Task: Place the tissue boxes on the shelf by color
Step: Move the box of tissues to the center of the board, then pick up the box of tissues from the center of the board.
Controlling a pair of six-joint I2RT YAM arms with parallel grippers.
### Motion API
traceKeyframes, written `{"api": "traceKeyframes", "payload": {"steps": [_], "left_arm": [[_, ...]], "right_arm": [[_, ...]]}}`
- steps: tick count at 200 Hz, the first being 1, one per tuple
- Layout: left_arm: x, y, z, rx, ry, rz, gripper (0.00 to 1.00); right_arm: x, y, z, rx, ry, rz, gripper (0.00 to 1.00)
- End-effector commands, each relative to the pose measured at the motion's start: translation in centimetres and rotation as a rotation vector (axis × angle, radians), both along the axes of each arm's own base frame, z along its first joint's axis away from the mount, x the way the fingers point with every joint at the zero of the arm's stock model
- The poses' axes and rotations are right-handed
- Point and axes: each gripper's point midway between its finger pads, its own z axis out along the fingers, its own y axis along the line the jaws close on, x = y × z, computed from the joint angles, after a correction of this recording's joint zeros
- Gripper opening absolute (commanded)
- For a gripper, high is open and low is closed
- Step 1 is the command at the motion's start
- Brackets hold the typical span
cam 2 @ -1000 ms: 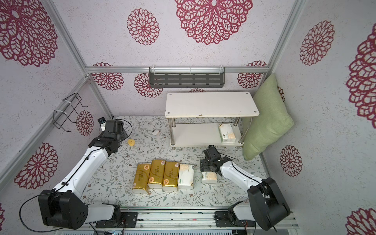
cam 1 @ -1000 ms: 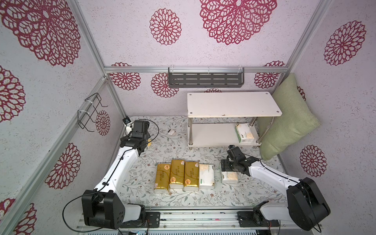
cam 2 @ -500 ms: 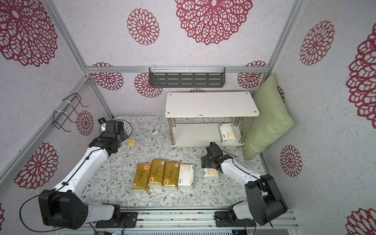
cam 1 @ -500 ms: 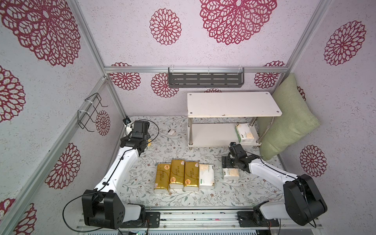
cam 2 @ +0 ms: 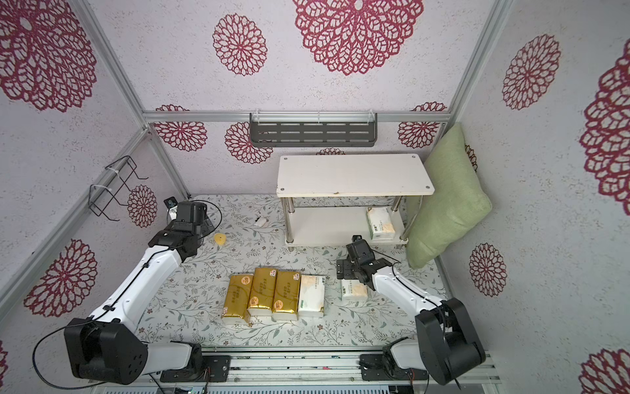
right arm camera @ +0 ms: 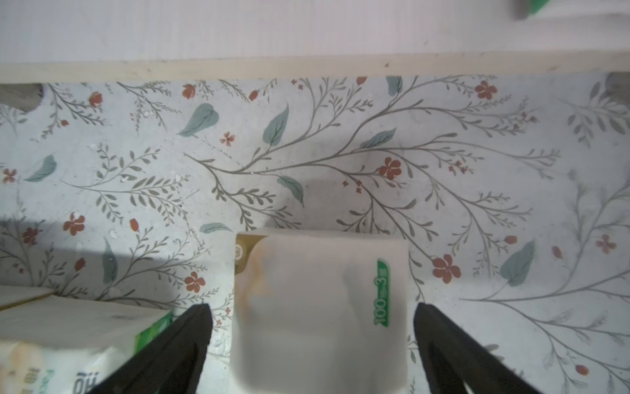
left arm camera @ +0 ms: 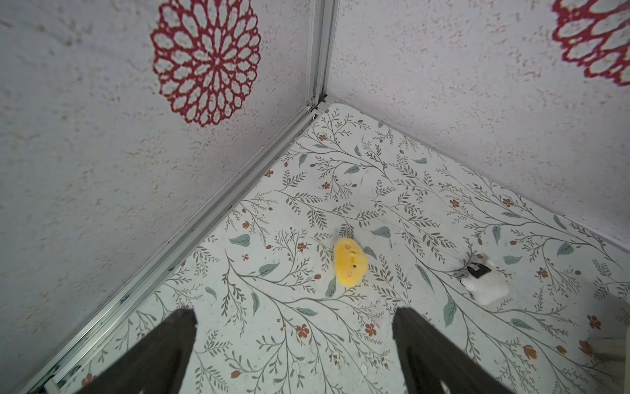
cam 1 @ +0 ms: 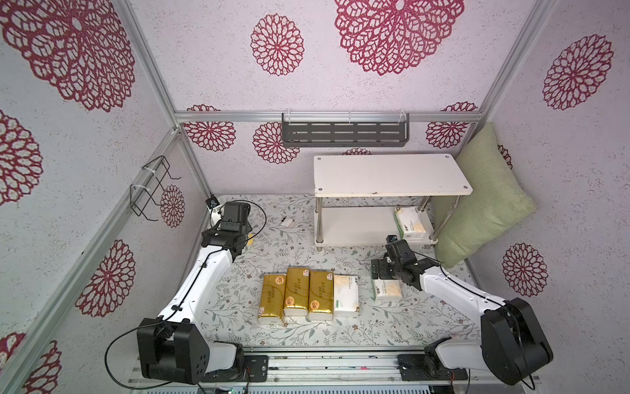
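Note:
Three gold tissue boxes (cam 1: pixel 296 290) lie side by side on the table's front middle, with a white one (cam 1: pixel 346 295) against their right side. Another white box (cam 1: pixel 387 290) lies further right. My right gripper (cam 1: pixel 383 273) hovers over its far end, open, and in the right wrist view (right arm camera: pixel 312 307) its jaws straddle the box (right arm camera: pixel 320 307) with a gap on each side. A third white box (cam 1: pixel 409 221) sits on the lower board of the shelf (cam 1: pixel 392 174). My left gripper (left arm camera: pixel 294 311) is open and empty near the back left corner.
A green pillow (cam 1: pixel 484 201) leans against the shelf's right side. A grey slotted rack (cam 1: pixel 344 133) hangs on the back wall and a black wire rack (cam 1: pixel 150 187) on the left wall. A small yellow thing (left arm camera: pixel 349 261) and a small white one (left arm camera: pixel 484 281) lie by the left gripper.
The right gripper's jaws have spread wide apart around the white box, which lies on the table. The left arm has not moved.

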Motion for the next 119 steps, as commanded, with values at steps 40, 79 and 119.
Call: {"api": "traceKeyframes", "payload": {"steps": [40,79,119], "left_arm": [[0.4,-0.4,0.6,-0.004,-0.011,-0.006,0.97],[0.4,-0.4,0.5,-0.002,-0.007,-0.007,0.97],[0.8,-0.8,0.2,-0.009,-0.006,-0.014,0.97]], "right_arm": [[-0.4,-0.6,2.3,0.032,-0.055,-0.037,0.99],[-1.8,-1.1,2.7,0.066,-0.085,-0.071,0.99],[-3.6,-1.0,2.1,0.072,-0.076,-0.088,0.99]]}}
